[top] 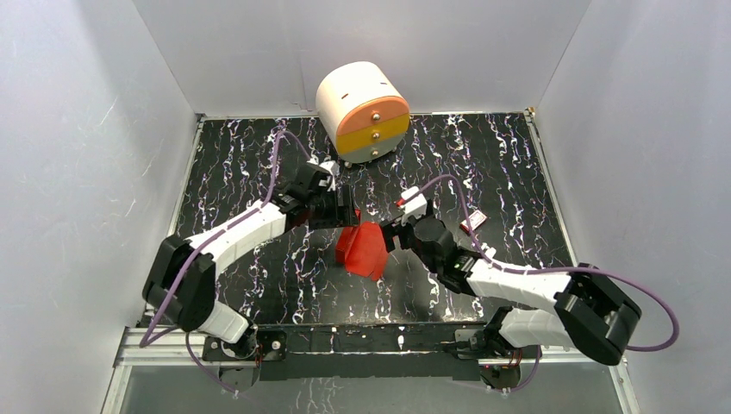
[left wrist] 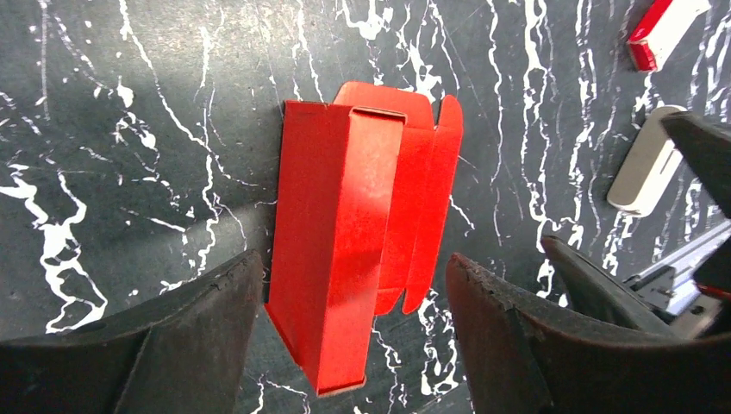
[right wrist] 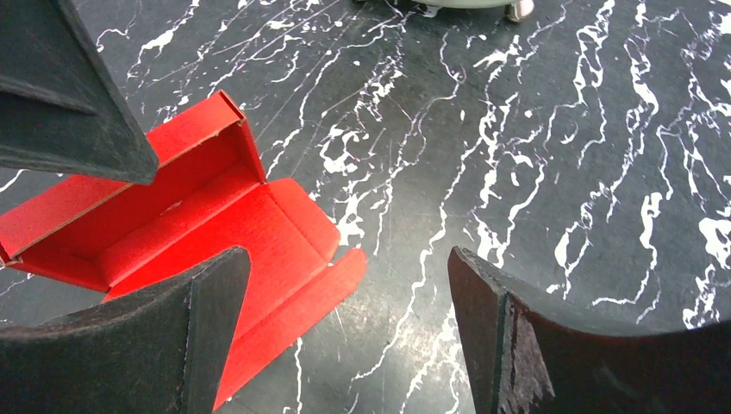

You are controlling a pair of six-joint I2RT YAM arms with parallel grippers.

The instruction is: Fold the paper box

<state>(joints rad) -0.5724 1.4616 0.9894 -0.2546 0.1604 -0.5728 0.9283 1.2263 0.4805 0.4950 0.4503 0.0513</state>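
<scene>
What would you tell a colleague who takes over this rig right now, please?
Left end effector: open, above the paper box with one finger on each side, not gripping.
Right end effector: open and empty, beside the open lid.
Paper box: near the middle of the table, between the two arms, held by neither.
Done: the body is folded up, with its walls standing.
Left: the lid and its tuck flap lie open. They probably need folding over and tucking in.
</scene>
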